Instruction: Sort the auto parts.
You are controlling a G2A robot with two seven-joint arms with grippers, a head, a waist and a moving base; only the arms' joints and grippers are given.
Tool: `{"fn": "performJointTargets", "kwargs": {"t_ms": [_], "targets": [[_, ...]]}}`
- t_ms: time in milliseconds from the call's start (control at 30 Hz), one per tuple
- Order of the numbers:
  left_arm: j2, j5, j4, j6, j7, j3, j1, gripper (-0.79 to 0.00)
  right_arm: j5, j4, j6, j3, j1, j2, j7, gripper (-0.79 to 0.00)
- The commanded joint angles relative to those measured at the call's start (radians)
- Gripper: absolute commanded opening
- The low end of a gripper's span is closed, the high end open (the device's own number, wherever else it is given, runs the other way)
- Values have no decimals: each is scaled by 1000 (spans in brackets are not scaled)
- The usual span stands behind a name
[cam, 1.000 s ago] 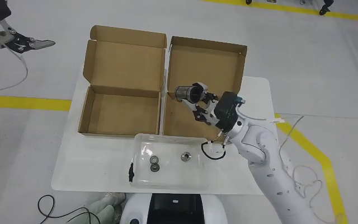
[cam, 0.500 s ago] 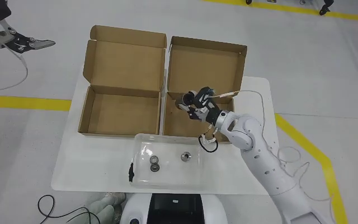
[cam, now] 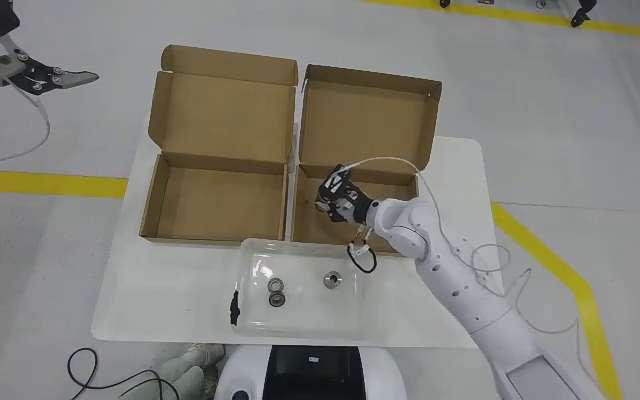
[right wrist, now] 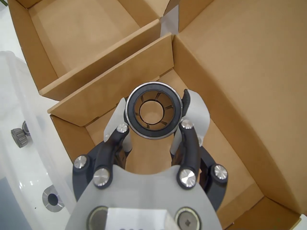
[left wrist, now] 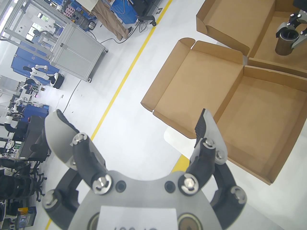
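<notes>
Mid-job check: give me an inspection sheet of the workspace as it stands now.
Surface: white table, carrying two boxes and a bin.
Job's things: left cardboard box and right cardboard box, both open; clear plastic bin holding small round metal parts; cylindrical bearing sleeve low inside the right box.
Clutter: nothing seen.
Grippers: right gripper fingers shut on the sleeve; left gripper open, off the table's side.
Cables: white cable looping from the right arm; black cable on the floor.
Surroundings: yellow floor line.
</notes>
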Motion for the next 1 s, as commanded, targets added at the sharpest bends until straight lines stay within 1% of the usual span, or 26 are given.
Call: {"fn": "performJointTargets", "kwargs": {"t_ms": [0, 100, 133, 167, 200, 233, 333, 400, 500, 533, 600, 633, 767, 833, 967], "targets": [[0, 0, 0, 0, 0, 0, 0, 0, 1, 8, 0, -10, 6, -4, 9, -785], [0, 0, 0, 0, 0, 0, 0, 0, 3, 29, -1, -24, 13, -10, 9, -779], [0, 0, 0, 0, 0, 0, 0, 0, -5, 38, 1, -29, 15, -12, 17, -705], [0, 0, 0, 0, 0, 0, 0, 0, -3, 41, -1, -32, 17, -13, 14, -665], [0, 0, 0, 0, 0, 0, 0, 0, 1, 47, -5, -34, 17, -15, 9, -588], [0, 0, 0, 0, 0, 0, 0, 0, -1, 53, -6, -36, 18, -16, 6, -477], [0, 0, 0, 0, 0, 0, 0, 0, -8, 64, -16, -43, 21, -19, 1, -391], [0, 0, 0, 0, 0, 0, 0, 0, -9, 68, -20, -45, 22, -20, -1, -277], [0, 0, 0, 0, 0, 0, 0, 0, -11, 64, -25, -46, 20, -21, -11, -225], [0, 0, 0, 0, 0, 0, 0, 0, -12, 53, -27, -43, 16, -21, -16, -194], [0, 0, 0, 0, 0, 0, 0, 0, -21, 14, -34, -39, 6, -18, -25, -52], [0, 0, 0, 0, 0, 0, 0, 0, -32, -11, -37, -37, 1, -16, -20, 0], [0, 0, 0, 0, 0, 0, 0, 0, -64, -113, -36, -21, -30, -6, 6, 0], [0, 0, 0, 0, 0, 0, 0, 0, -77, -186, -45, -9, -58, 2, 18, 0], [0, 0, 0, 0, 0, 0, 0, 0, -99, -285, -57, 10, -106, 15, 45, 0]]}}
